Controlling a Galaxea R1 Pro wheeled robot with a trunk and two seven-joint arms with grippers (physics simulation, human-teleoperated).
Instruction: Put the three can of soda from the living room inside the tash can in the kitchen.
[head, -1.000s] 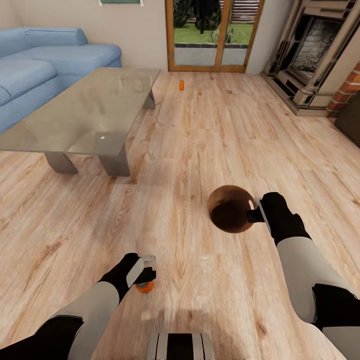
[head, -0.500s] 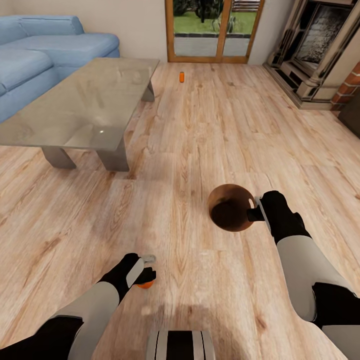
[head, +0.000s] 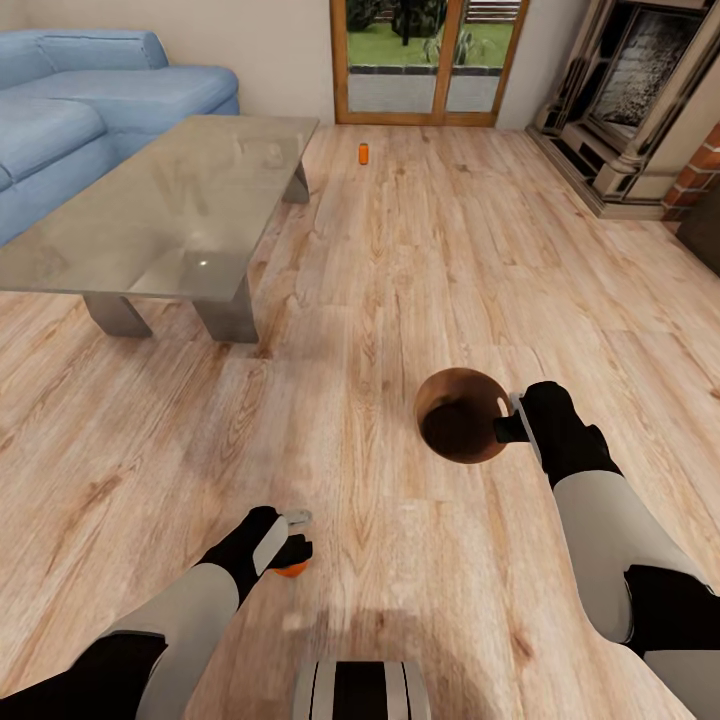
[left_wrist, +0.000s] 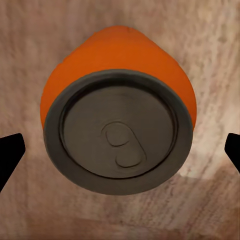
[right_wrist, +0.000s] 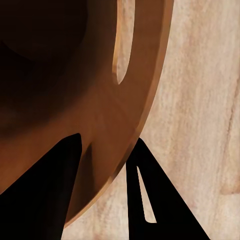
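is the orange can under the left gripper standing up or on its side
Upright. The left wrist view looks straight down on the orange can's round top with its pull tab, floor around it; the left gripper's fingertips flank it, apart.

Even, bright daylight over my whole view, soft shadows only.

From my head camera the wood floor (head: 400, 250) is evenly lit; the glass doors (head: 428, 60) at 12 o'clock glow brightest, and the glass table (head: 160, 210) at 10 o'clock carries pale reflections and one small glint. The trash can (head: 462, 415) is dark inside. Straight lines lean toward the edges. My wrist pictures look soft and grainy.
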